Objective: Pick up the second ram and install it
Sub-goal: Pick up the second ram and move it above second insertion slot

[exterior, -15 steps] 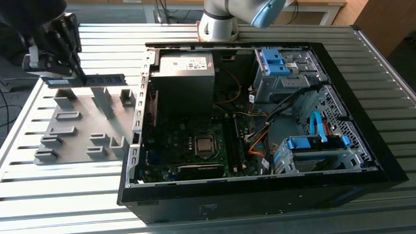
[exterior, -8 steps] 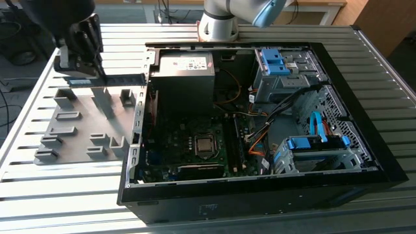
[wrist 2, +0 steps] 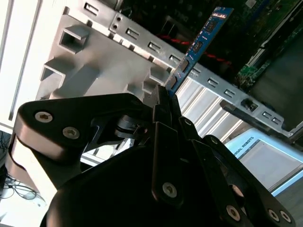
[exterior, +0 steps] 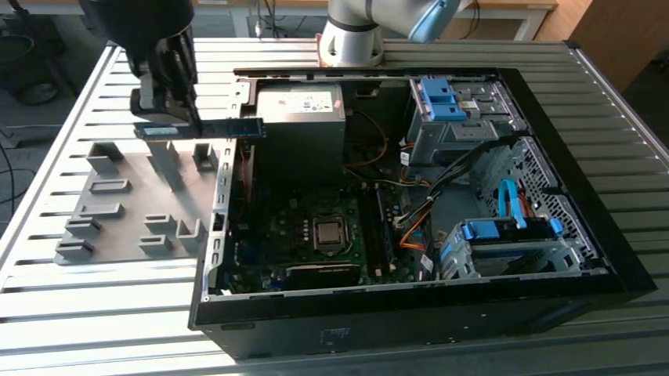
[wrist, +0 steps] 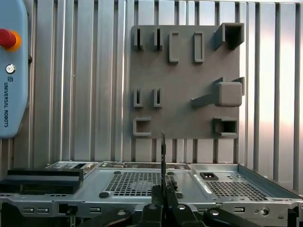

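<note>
A slatted aluminium tabletop [exterior: 105, 313] carries everything here. The largest thing on it is an open black computer case [exterior: 418, 317], lying on its side with its inside facing up. The base of the grey robot arm [exterior: 350, 39] stands beyond the case's far wall.

Directly under the gripper is a flat grey plastic holder plate [exterior: 125, 196] with raised blocks and slots, which also shows in the first wrist view [wrist: 184, 80]. The case's near side wall is just beside the gripper. Past that wall stands a boxy grey metal power supply [exterior: 301, 110]. The green motherboard [exterior: 303, 235] lies lower and deeper inside the case.

The black gripper [exterior: 168, 125] hangs with its fingers pointing down, above the edge of the plate nearest the case. Its fingers are pressed together on a thin, flat, blue-teal circuit-board stick, the second ram [exterior: 235, 128], and pinch it near its middle.

The stick's long axis runs level. It sticks out sideways from the gripper toward the case, and one end reaches over the side wall to a point near the corner of the power supply. In the second wrist view it leaves the gripper [wrist 2: 168, 92] and stretches away over the wall [wrist 2: 199, 42]. In the first wrist view it appears edge-on as a thin dark line [wrist: 163, 156] rising from the gripper [wrist: 163, 196].

My judgement is that the stick is lifted clear of the plate and not yet seated. The motherboard is well apart from it, below and further into the case.
</note>
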{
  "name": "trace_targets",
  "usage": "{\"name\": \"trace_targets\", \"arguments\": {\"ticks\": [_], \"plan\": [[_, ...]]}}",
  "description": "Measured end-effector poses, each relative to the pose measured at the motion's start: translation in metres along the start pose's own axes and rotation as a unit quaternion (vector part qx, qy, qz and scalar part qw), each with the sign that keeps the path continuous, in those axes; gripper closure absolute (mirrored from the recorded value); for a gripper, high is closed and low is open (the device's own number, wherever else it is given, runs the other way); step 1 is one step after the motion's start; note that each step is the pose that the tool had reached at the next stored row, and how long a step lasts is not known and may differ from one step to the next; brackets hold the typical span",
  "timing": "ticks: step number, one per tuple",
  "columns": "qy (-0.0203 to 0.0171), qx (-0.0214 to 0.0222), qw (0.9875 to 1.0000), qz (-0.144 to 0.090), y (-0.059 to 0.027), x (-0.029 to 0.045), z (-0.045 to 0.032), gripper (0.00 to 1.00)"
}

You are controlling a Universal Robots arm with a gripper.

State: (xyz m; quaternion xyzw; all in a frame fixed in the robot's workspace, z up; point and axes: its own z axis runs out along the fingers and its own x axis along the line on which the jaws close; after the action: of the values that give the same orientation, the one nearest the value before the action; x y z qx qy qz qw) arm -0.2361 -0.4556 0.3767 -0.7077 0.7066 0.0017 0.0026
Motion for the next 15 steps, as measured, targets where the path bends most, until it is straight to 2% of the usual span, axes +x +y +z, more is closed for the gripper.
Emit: {"name": "trace_targets", "arguments": {"ticks": [15], "plan": [[0.0000, 0.0000, 1.0000, 0.000, -0.0571, 0.0001, 0.0008, 0.86]]}}
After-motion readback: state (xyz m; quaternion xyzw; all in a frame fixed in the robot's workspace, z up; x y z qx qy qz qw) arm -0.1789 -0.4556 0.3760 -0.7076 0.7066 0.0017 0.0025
